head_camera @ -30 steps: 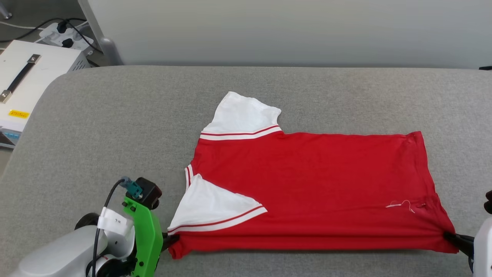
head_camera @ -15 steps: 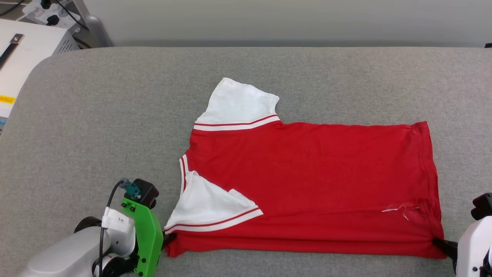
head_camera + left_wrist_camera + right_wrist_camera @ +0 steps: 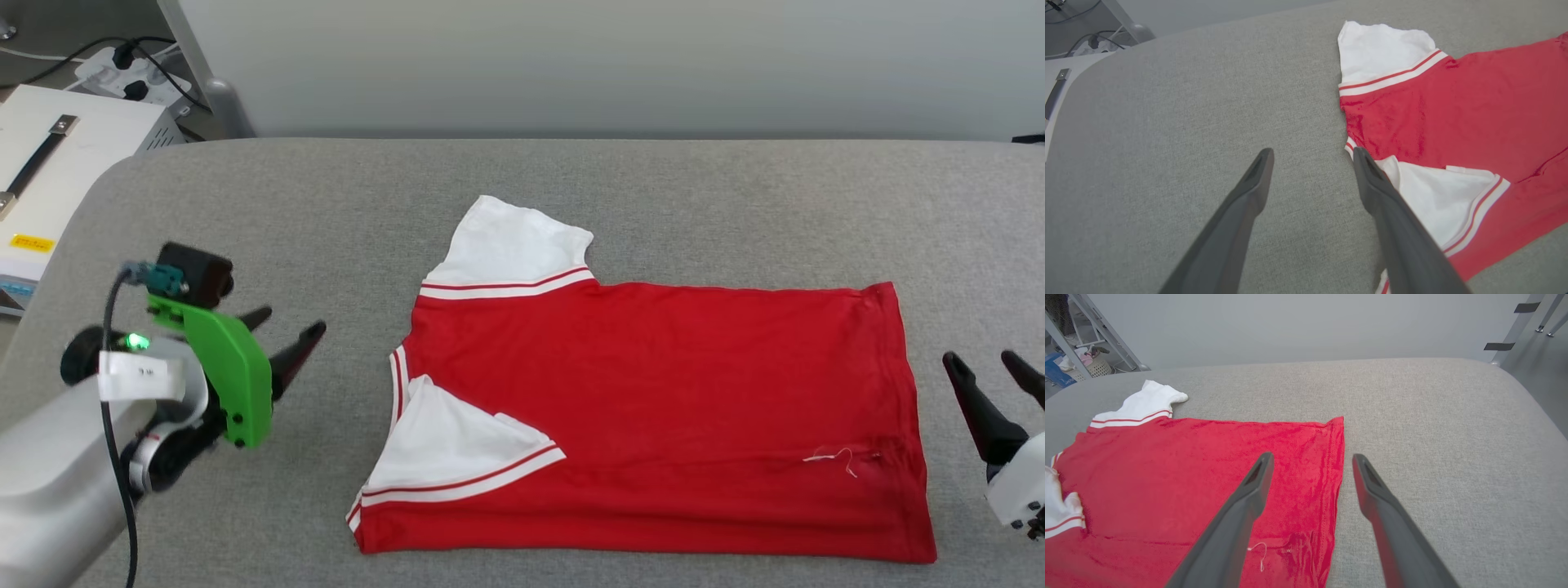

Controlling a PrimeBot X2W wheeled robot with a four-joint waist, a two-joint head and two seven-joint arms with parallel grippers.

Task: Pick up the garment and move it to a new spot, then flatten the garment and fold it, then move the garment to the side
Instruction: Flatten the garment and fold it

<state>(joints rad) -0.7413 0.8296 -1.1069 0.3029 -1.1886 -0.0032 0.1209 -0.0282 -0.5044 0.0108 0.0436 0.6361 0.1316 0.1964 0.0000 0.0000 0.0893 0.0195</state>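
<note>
The right gripper (image 3: pixel 980 358), partly cut off beside the garment (image 3: pixel 653 408), and the left gripper (image 3: pixel 291 320) opposite both stand jaws apart; it lies flat, red, 1 white sleeve (image 3: pixel 445 445) folded onto it.

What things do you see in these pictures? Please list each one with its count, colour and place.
jersey shirt: 1, red with white short sleeves and striped trim, lying flat mid-table, its near sleeve folded onto the red body
loose thread: 1, white, on the shirt near its right hem
table top: 1, grey fabric, under the shirt
case with black handle: 1, white, beyond the table's far left corner
power strip: 1, white with black plugs, behind the case
left tool: 1, dark fingers, open, left of the shirt, not touching it
right tool: 1, dark fingers, open, right of the hem, not touching it
</note>
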